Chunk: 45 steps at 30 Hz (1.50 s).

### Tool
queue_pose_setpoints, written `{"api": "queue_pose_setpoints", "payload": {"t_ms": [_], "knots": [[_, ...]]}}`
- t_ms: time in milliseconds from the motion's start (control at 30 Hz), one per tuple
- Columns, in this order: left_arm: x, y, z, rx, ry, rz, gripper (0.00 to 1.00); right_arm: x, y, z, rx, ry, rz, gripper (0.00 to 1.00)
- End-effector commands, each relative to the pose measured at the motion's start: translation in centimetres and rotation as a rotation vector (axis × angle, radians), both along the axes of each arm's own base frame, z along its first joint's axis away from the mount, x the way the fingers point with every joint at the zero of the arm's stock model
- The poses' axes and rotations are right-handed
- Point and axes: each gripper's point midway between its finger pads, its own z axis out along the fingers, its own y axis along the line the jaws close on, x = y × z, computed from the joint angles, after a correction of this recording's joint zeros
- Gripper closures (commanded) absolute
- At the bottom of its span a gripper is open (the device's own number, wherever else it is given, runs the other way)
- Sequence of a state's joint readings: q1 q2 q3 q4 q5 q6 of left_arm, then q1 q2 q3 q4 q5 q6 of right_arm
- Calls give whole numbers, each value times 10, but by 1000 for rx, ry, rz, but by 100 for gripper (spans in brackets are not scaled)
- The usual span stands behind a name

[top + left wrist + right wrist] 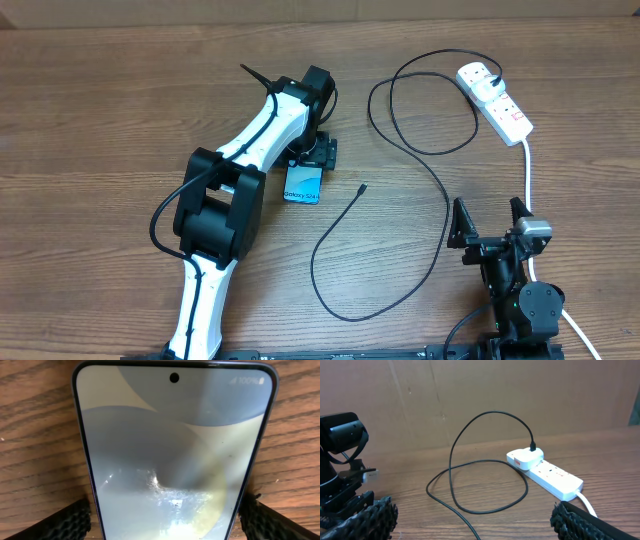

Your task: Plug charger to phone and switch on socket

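Observation:
The phone [304, 186] lies flat on the wooden table, its "Galaxy S24" end toward me; it fills the left wrist view [175, 435]. My left gripper [312, 152] is open and straddles the phone's far end, one finger close beside each long edge [165, 512]. The charger's black cable [440, 190] runs from its white plug [478, 75], seated in the socket strip [505, 112], in loops to its small tip [361, 187], which lies loose right of the phone. My right gripper [489, 222] is open and empty at the front right [472, 520], facing the cable [451, 460] and strip [555, 477].
The strip's thick white cord [528, 175] runs down past the right arm to the table's front edge. A brown cardboard wall [495, 390] stands behind the table. The left arm [235, 190] stretches across the table's left half.

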<state>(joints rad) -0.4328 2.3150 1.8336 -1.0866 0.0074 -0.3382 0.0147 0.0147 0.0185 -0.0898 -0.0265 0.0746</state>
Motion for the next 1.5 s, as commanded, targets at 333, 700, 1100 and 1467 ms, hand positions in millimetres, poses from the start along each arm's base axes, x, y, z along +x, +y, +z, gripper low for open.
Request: {"api": "queue_pose_setpoints", "payload": {"t_ms": [333,700,1100,1467], "knots": [[-9,4,-15,27,35,1,15,0,1,-2,5,-4,6,0],[-10,4,-15,29,38,1,22,0,1,-2,5,-4,6,0],[-10,4,-15,30,39,1,26,0,1,-2,5,-4,6,0],[-16,6,-14,37,63,1,26,0,1,-2,5,-4,6,0]]}}
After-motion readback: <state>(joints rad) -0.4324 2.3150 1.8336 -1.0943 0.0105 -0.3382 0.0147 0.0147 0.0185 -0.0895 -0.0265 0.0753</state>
